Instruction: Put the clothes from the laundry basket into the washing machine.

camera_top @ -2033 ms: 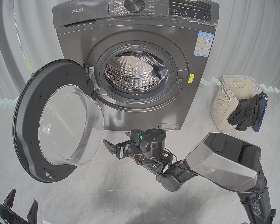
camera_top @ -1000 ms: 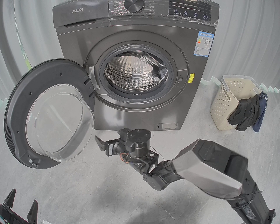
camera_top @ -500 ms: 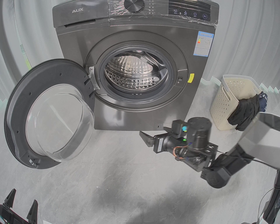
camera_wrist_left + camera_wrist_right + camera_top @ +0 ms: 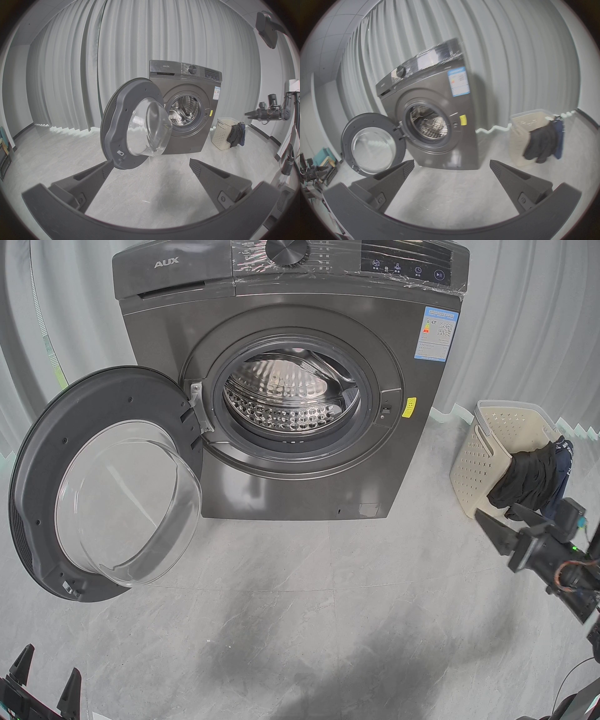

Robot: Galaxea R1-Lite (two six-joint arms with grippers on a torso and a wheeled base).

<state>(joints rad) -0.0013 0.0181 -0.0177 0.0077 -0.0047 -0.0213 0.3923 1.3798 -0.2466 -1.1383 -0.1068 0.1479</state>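
At the back of the floor (image 4: pixel 300 615), against a pleated curtain (image 4: pixel 531 334): the washing machine (image 4: pixel 275 490), front toward the robot. On its top panel, a round dial (image 4: pixel 287 249); on the front, right of the opening, a blue label (image 4: pixel 436 334) and a small yellow tag (image 4: pixel 409 407). Hinged on the robot's left of the opening: the door (image 4: pixel 106 484), swung fully out to the left, clear bowl facing forward, off the mouth of the drum (image 4: pixel 290 393). Through the mouth, perforated steel wall in view. To the right of the machine, near the curtain: the laundry basket (image 4: pixel 481 471), upright on the floor, pale, with perforated walls. Over its near rim, hanging down the outer wall: a black garment (image 4: pixel 528 480); touching it on the side away from the machine, a blue garment (image 4: pixel 562 477), also hanging outside. At the right edge of the head view, raised above the floor: the right gripper (image 4: pixel 494 510), fingers spread wide, nothing held, tips pointing toward the machine; close in front of the hanging clothes in the head view, apart from them in the left wrist view. Low at the near left corner: the left gripper (image 4: pixel 51 659), fingers spread wide, nothing between them, well apart from the door. Between basket and drum mouth: the machine's right front corner and open floor.
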